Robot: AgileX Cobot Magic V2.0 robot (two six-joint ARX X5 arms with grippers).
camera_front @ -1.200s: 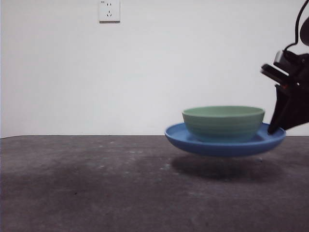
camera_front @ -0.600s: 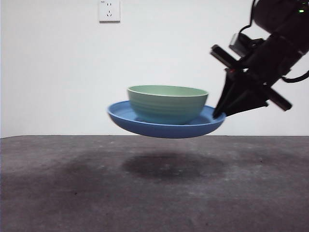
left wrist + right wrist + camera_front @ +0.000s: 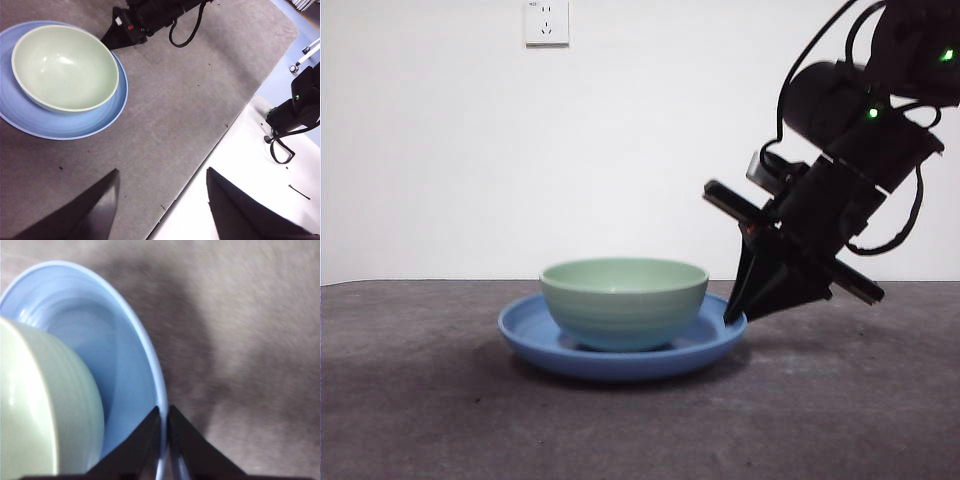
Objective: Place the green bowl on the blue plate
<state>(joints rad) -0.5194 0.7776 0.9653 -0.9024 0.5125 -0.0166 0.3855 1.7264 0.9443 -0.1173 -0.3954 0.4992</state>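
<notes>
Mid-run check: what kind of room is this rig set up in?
Probably an indoor lab or test bench, not a kitchen: a bare white wall with one wall socket, a dark grey mat over a white table, and only the green bowl and blue plate laid out, the plate's rim held by the right gripper.

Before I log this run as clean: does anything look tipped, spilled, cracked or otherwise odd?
Nothing stands out. The green bowl sits upright inside the blue plate, which is being set down on the table. The right gripper is clamped on the plate's rim. No spill or damage shows.

No readable text, labels, brands or numbers anywhere
</notes>
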